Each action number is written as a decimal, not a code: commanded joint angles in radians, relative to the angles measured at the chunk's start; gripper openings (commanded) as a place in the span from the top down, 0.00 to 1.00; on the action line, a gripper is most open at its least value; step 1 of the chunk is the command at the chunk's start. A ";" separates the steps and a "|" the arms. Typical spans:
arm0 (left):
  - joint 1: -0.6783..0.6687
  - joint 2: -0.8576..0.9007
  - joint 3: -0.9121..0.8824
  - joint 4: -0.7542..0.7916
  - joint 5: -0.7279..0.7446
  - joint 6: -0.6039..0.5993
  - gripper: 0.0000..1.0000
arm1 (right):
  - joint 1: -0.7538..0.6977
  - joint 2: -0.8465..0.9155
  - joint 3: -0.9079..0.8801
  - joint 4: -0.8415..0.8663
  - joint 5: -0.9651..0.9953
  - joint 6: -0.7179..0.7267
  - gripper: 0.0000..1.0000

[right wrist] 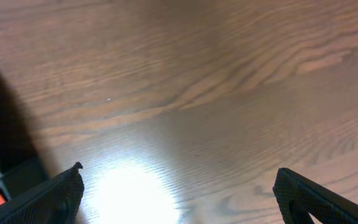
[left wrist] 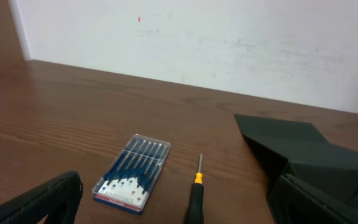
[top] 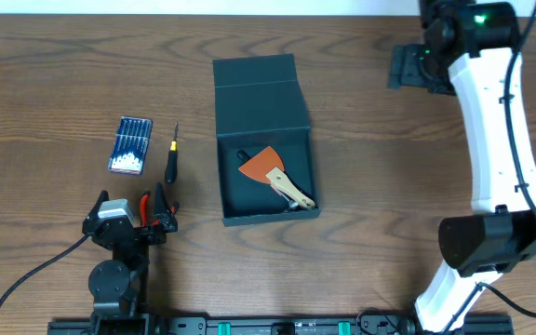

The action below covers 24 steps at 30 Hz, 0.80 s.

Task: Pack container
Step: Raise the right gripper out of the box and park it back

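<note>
The container (top: pixel 259 102), seen open at the middle of the table (top: pixel 380 195), was judged light, stiff cardboard, best taken by a side wall, while the left gripper (top: pixel 154 201) and right gripper (top: pixel 396 67) were spread empty.

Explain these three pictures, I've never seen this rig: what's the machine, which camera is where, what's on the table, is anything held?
These are two robot arms at a wooden table. The overhead picture looks straight down. The other two come from a camera on each wrist, so the dark shapes in their bottom corners are that arm's own fingers. In the overhead view the left gripper is at the bottom left and the right gripper at the top right. Both are open and hold nothing. The container stands mid-table with its lid open and an orange-bladed scraper inside. To its left lie a black screwdriver and a blue case of bits, not yet packed.
</note>
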 commanded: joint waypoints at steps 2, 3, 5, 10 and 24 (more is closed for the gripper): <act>0.005 -0.006 -0.011 -0.019 -0.002 0.014 0.02 | -0.022 -0.003 0.013 0.003 0.014 0.025 0.01; 0.005 -0.006 -0.011 -0.019 -0.002 0.014 0.01 | -0.024 -0.003 0.013 0.003 0.014 0.024 0.01; 0.005 -0.006 -0.011 -0.019 -0.002 0.014 0.02 | -0.026 -0.003 0.013 0.003 0.014 0.024 0.01; 0.005 -0.006 -0.011 0.016 0.014 0.014 0.02 | -0.026 -0.003 0.013 0.003 0.014 0.024 0.01; 0.005 0.436 0.501 -0.338 0.061 0.196 0.01 | -0.026 -0.003 0.013 0.003 0.014 0.024 0.01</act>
